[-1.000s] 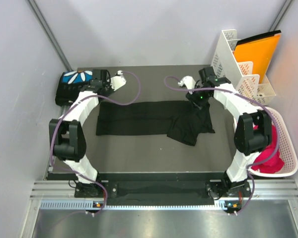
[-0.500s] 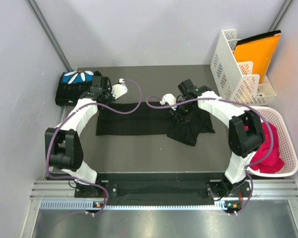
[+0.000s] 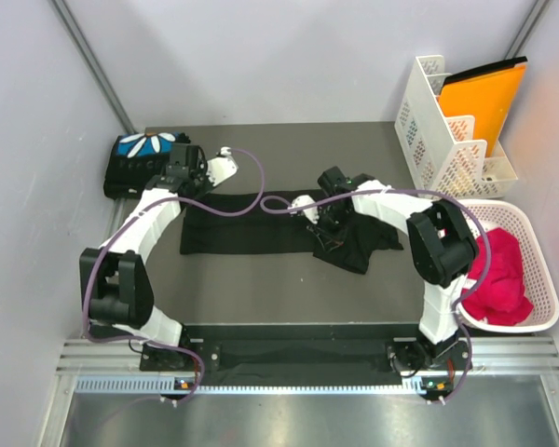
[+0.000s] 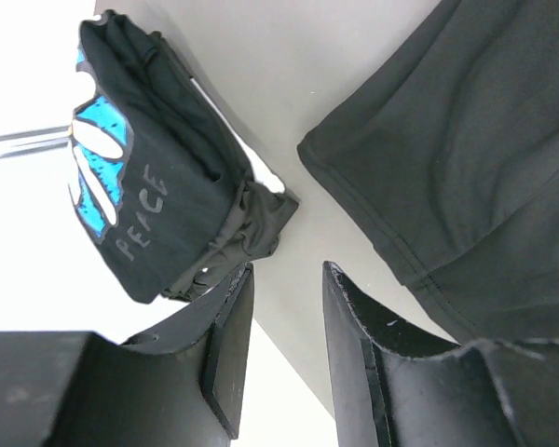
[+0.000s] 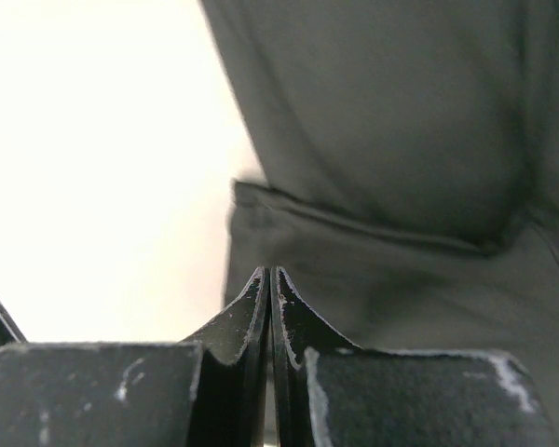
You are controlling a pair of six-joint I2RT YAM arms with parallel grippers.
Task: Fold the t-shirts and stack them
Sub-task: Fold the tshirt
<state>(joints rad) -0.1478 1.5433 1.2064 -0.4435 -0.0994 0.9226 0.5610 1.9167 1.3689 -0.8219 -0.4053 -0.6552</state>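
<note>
One folded black t-shirt [image 3: 135,158] with blue and white petals lies at the table's far left corner; in the left wrist view [image 4: 140,186] its print reads "PEACE". A second black t-shirt [image 3: 252,222] lies as a long strip across the middle, its right end bunched [image 3: 363,242]. My left gripper [image 3: 188,179] hangs between the two shirts, open and holding nothing [image 4: 287,279]. My right gripper [image 3: 324,228] is low over the strip's right part. Its jaws are shut tip to tip [image 5: 268,275] at a hem of the black cloth [image 5: 382,140], with no cloth seen between them.
A white file rack [image 3: 447,121] holding an orange folder [image 3: 484,98] stands at the far right. A white laundry basket [image 3: 540,279] with pink cloth [image 3: 503,279] sits beside the right arm. Grey walls close in the back and sides.
My right arm has swung left from the shirt's right end toward its middle, and its jaws have closed. My left gripper has shifted slightly near the folded shirt.
</note>
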